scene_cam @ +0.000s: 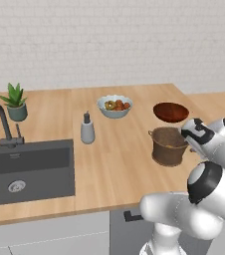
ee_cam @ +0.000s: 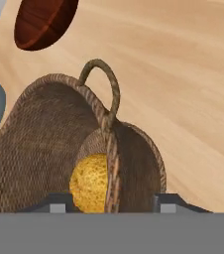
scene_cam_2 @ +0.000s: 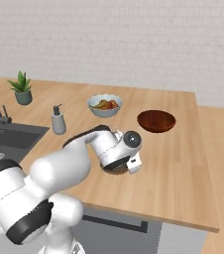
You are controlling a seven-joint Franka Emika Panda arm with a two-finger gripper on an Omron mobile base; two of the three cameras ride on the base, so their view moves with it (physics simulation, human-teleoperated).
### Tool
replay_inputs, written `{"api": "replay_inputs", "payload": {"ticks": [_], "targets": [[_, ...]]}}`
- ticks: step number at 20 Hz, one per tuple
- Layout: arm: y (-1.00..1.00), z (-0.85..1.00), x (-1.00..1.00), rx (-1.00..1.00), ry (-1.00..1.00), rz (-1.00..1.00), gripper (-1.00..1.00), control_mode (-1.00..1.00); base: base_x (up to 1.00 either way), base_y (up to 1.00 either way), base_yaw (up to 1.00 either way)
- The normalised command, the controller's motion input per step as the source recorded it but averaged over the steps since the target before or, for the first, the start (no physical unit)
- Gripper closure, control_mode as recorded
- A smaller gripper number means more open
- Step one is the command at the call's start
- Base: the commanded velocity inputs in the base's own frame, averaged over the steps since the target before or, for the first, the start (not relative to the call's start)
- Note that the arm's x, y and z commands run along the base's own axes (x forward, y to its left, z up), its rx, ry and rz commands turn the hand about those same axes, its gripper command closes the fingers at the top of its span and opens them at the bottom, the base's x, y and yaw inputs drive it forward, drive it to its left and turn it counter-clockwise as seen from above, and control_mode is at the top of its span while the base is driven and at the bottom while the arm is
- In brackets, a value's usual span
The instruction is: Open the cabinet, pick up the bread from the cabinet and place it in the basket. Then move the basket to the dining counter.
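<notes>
My claw sat low at the basket, centre-right of the left base frame, on the dining counter. In the hand view the two finger tips stood wide apart at the bottom edge, with the near rim and one loop handle between them. Whether the pads were actually touching the weave I could not tell — the grip point fell below the frame.

Risks, as I judged them: the basket showed tilted in the hand view, though that camera rolls with my wrist. If the tilt was real, a one-sided hold on the rim could let it swing or tip and spill the load. The dark wooden bowl stood just behind the basket, so a careless shift could knock it.

Contents:
- basket — the bread, golden lump low inside
- pale bowl, upper centre — mixed fruit
- dark wooden bowl — looked empty
- sink basin, lower left — the drain, and a white wire rack at the frame's left edge
</notes>
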Motion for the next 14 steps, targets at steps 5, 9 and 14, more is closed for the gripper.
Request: {"api": "replay_inputs", "payload": {"ticks": [5, 9, 14], "targets": [[0.29, 0.46, -0.36, 0.0, -0.11, 0.01, -1.0, -1.0, 0.0, 0.0, 0.0], [0.42, 0.51, -0.55, 0.0, -0.05, 0.05, -1.0, -1.0, 0.0, 0.0, 0.0], [0.83, 0.73, -0.7, -0.2, -0.02, 0.2, -1.0, -1.0, 0.0, 0.0, 0.0]]}}
